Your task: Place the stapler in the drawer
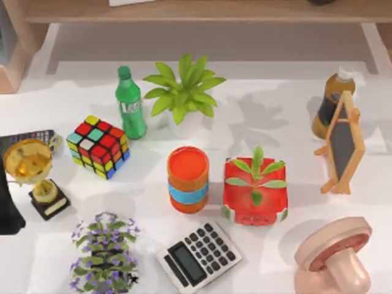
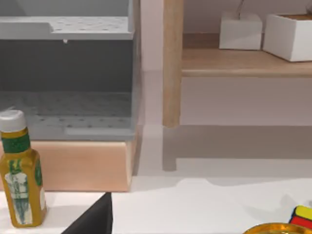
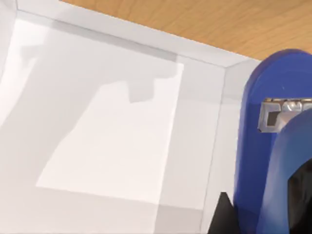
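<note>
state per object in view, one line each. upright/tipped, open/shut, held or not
stapler: close to the right wrist camera, over a white-walled compartment; grip can't be confirmed
green bottle: upright, capped
yellow bottle: upright, capped
orange cup: upright, on the table
trophy: upright
small chalkboard: standing on its easel
calculator: flat, keys up

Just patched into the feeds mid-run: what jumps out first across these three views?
The crowded tabletop in the top view: an orange can at centre, a red planter to its right, a colour cube to the left, and a calculator at the near edge. In the right wrist view, the blue stapler looms close over a white-walled drawer. The left wrist view shows a yellow bottle before a grey cabinet.
</note>
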Controlling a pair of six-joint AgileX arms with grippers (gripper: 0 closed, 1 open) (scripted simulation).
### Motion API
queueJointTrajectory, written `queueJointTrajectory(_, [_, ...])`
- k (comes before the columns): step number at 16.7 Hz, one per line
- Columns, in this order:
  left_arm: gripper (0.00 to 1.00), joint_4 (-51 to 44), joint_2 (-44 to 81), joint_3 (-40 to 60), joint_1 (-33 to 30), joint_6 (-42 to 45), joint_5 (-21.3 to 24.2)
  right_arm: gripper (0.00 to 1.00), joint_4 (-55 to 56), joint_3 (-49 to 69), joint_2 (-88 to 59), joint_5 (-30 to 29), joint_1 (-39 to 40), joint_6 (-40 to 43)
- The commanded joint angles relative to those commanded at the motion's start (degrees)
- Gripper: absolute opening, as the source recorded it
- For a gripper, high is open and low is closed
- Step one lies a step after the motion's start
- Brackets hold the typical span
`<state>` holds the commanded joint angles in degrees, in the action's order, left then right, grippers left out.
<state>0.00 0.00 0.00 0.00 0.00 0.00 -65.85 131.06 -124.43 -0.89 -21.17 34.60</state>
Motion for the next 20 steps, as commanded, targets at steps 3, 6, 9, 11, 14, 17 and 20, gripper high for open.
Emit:
queueJointTrajectory(3, [1.0,0.0,0.0,0.0,0.0,0.0,0.0,0.0,-6.0,4.5,-8.0,-0.5,-0.6,-3.8])
queueJointTrajectory(6, [1.0,0.0,0.0,0.0,0.0,0.0,0.0,0.0,-10.9,8.0,-16.1,-0.5,-0.1,-7.8])
queueJointTrajectory(9, [1.0,0.0,0.0,0.0,0.0,0.0,0.0,0.0,-14.5,10.8,-22.7,-0.5,0.4,-11.6])
queueJointTrajectory(11, [1.0,0.0,0.0,0.0,0.0,0.0,0.0,0.0,-16.4,12.0,-25.3,-0.6,0.2,-13.5])
queueJointTrajectory(14, [1.0,0.0,0.0,0.0,0.0,0.0,0.0,0.0,-17.2,12.3,-26.2,-0.7,0.0,-14.2])
queueJointTrajectory(17, [1.0,0.0,0.0,0.0,0.0,0.0,0.0,0.0,-17.2,12.3,-26.2,-0.7,0.0,-14.2])
queueJointTrajectory(20, [1.0,0.0,0.0,0.0,0.0,0.0,0.0,0.0,-16.5,12.2,-25.5,-0.9,0.3,-13.5])
